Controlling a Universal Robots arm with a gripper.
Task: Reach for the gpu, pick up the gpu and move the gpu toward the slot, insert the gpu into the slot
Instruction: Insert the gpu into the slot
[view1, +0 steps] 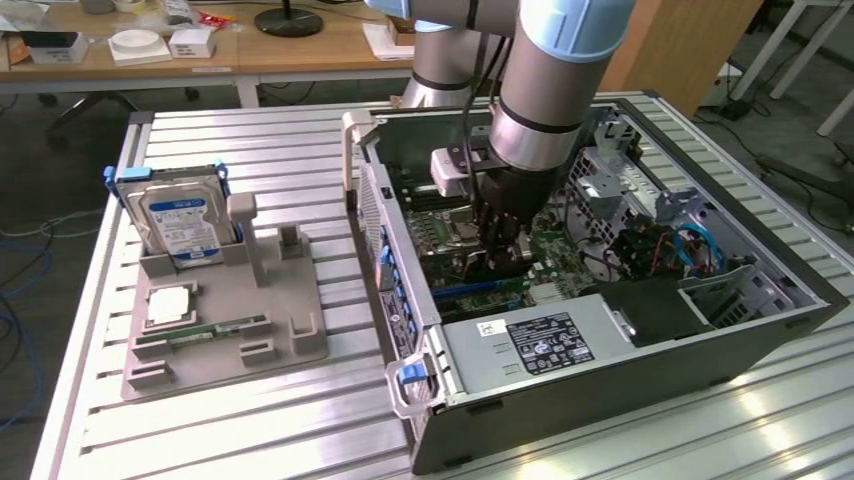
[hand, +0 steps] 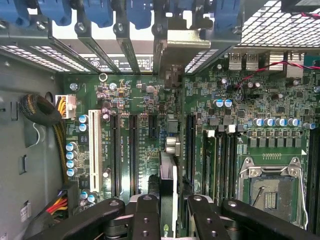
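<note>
One arm, reaching down into an open PC case (view1: 747, 330) that lies on its side on a ribbed aluminium table (view1: 240, 430). The gripper (hand: 170, 212) has its fingers (hand: 146, 215) closed part way on the gpu (hand: 168, 185), which it holds edge-on right over the green motherboard (hand: 150, 100), between the black slots (hand: 132, 150). Beside the case sits a grey holder tray (view1: 227, 300) with a blue-label hard drive (view1: 180, 215) standing in it. Behind is a cluttered wooden desk (view1: 267, 50).

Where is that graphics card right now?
The gpu is inside the open computer case, held edge-on between the fingers of the gripper just above the green motherboard, among its long black slots.
</note>
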